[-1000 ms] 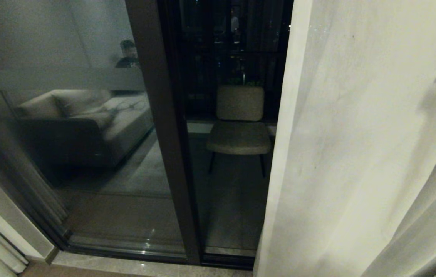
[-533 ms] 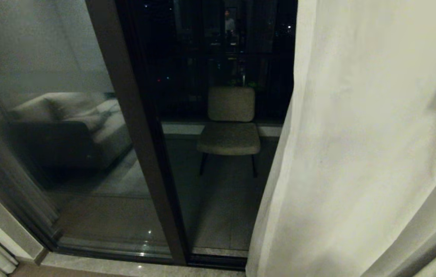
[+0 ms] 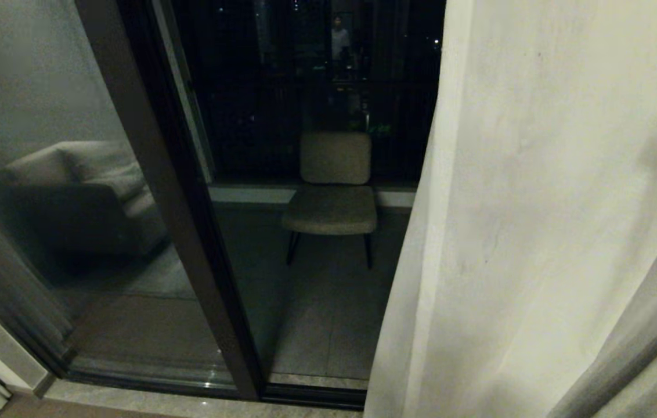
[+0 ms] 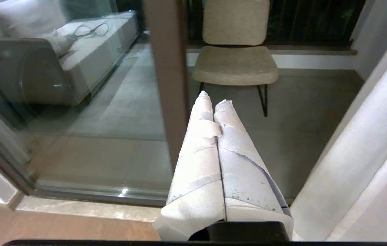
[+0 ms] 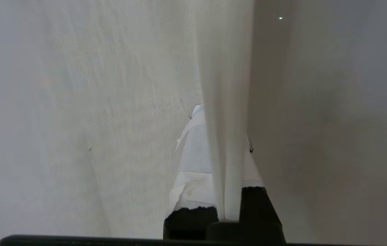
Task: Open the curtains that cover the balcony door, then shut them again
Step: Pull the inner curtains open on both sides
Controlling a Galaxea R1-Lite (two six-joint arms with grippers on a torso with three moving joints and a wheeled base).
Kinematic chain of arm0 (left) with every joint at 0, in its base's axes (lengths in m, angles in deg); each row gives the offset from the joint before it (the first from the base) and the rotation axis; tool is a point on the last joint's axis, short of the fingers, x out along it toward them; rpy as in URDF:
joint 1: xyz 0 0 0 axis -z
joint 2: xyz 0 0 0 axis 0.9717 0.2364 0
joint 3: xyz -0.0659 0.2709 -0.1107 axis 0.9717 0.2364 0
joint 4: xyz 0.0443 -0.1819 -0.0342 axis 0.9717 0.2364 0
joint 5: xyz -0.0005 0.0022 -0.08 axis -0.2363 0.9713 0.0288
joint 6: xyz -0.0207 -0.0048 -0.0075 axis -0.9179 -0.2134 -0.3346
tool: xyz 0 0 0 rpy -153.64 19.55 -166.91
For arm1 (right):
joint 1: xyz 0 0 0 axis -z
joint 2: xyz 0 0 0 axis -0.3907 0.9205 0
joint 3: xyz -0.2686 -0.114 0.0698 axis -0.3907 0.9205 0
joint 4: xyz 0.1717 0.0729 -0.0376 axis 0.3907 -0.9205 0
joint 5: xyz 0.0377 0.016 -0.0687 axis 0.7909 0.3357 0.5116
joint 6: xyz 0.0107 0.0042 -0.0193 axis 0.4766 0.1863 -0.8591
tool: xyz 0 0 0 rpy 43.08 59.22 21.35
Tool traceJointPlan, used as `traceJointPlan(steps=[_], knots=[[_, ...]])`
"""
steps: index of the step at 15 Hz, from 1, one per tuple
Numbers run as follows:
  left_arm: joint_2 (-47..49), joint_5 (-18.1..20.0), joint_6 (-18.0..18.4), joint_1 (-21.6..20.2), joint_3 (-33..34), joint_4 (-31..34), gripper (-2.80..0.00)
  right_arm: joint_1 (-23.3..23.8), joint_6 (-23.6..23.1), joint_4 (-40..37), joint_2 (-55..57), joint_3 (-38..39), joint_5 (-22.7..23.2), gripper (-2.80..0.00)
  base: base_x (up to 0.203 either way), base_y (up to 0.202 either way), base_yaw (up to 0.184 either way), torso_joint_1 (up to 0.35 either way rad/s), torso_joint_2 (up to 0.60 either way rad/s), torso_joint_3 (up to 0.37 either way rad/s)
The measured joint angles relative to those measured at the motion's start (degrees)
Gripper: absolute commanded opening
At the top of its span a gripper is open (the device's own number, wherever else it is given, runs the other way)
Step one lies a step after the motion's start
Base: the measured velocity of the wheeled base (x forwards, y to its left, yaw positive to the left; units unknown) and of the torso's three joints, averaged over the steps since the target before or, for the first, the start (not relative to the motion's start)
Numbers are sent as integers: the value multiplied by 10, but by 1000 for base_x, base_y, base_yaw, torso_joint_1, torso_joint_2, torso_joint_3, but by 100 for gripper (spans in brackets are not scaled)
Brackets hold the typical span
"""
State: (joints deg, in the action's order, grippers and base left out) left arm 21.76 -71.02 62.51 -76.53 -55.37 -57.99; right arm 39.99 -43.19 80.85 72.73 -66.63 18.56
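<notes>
Cream curtains hanging at right, covering right part of balcony door; inner edge just right of chair seen through glass. Second panel barely showing at far left bottom corner. Right gripper jaws clamped on a vertical curtain fold, taped fingers either side of the pleat. Left gripper jaws fully closed, holding nothing, pointing at dark door frame and chair beyond. Sofa reflected in left pane.
</notes>
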Motion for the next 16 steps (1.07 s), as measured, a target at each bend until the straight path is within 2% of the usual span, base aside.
traceJointPlan(steps=[10, 16], knots=[[0, 0, 1, 0, 0, 0, -280, 0, 0, 0, -1, 5, 0, -280, 0, -183, 1, 4, 2, 3], [0, 0, 1, 0, 0, 0, -280, 1, 7, -2, -3, -3, 0, -280, 0, -12, 0, 1, 1, 0]])
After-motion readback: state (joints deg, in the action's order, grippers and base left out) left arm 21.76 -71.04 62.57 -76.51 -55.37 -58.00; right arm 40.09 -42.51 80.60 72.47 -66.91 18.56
